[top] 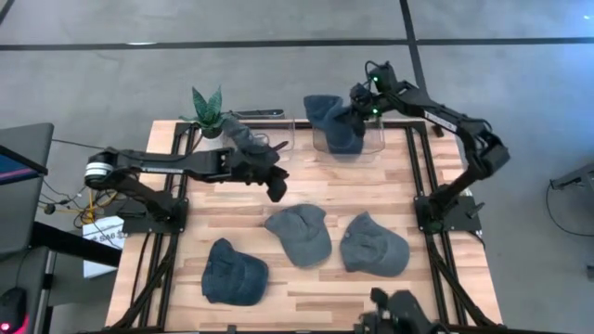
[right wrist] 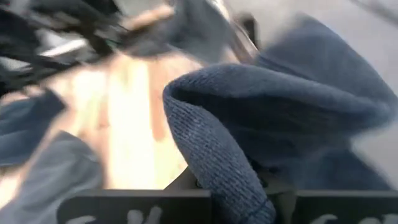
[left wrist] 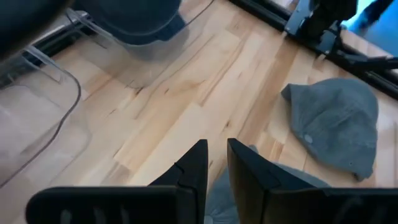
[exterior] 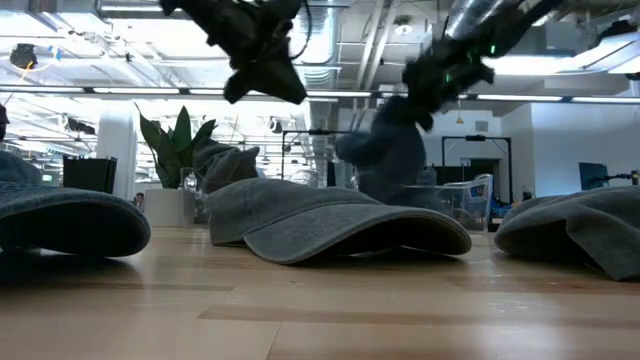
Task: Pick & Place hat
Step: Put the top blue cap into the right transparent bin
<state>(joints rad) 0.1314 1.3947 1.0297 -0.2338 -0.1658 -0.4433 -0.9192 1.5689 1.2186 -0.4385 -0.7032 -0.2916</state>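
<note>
Right gripper point(top: 351, 115) lifted one blue hat point(top: 332, 122) over the clear bin point(top: 376, 148).
Three hats lay on the table point(top: 371, 186); left gripper point(top: 276, 188) hovered nearly closed, empty.

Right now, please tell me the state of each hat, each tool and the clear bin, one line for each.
Dark blue fabric hat: lifted, held by the right tool, hanging over the bin.
Right tool: shut on the hat.
Left tool: nearly closed, empty, above the table.
Clear plastic bin: upright at the table's far edge.
Two grey caps and one dark blue cap: lying flat on the wooden table.
</note>
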